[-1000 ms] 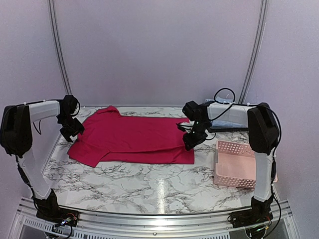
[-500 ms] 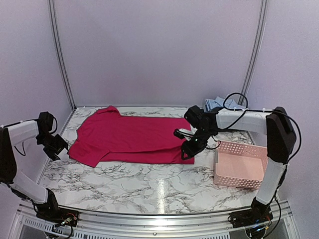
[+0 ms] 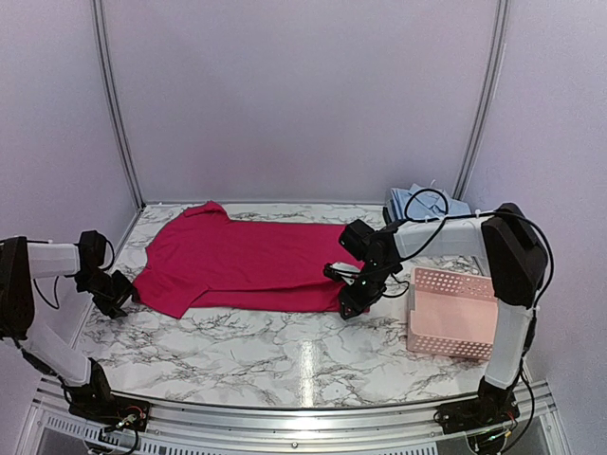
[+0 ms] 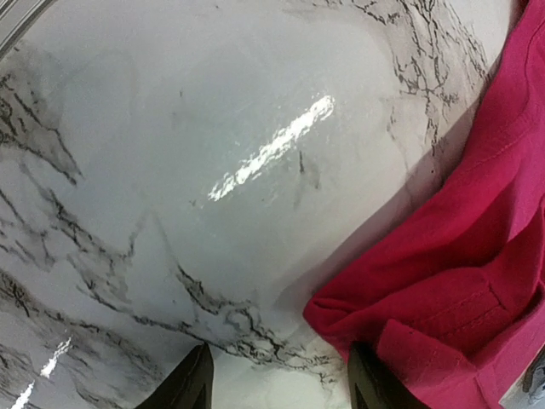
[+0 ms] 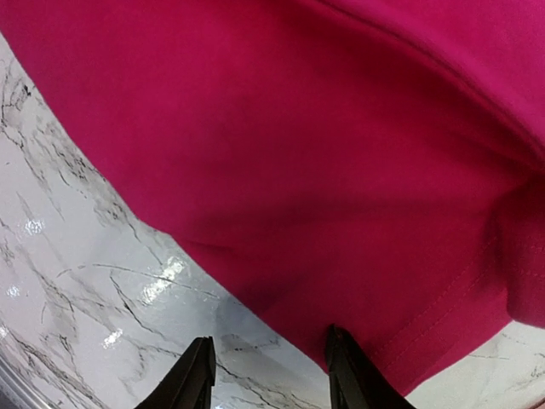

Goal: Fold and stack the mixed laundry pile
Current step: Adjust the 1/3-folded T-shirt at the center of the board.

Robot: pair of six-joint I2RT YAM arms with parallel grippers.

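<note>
The magenta-red garment (image 3: 247, 263) lies spread flat across the back half of the marble table. The light blue shirt (image 3: 417, 201) is folded at the back right corner. My left gripper (image 3: 119, 294) sits low at the garment's near left sleeve tip. In the left wrist view this gripper (image 4: 279, 388) is open over bare marble, with the folded sleeve edge (image 4: 443, 298) against its right finger. My right gripper (image 3: 349, 301) is at the garment's near right corner. This gripper (image 5: 271, 375) stands open, and the hem (image 5: 341, 170) runs between its fingers.
A pink lattice basket (image 3: 455, 313) stands at the right, close to the right arm. Bare marble table (image 3: 285, 351) stretches from the garment to the near rail. Walls close in the left, back and right sides.
My left gripper has swung from the garment's far left edge down to the near left sleeve tip. My right gripper slid nearer along the right hem, and that corner has drawn slightly inward.
</note>
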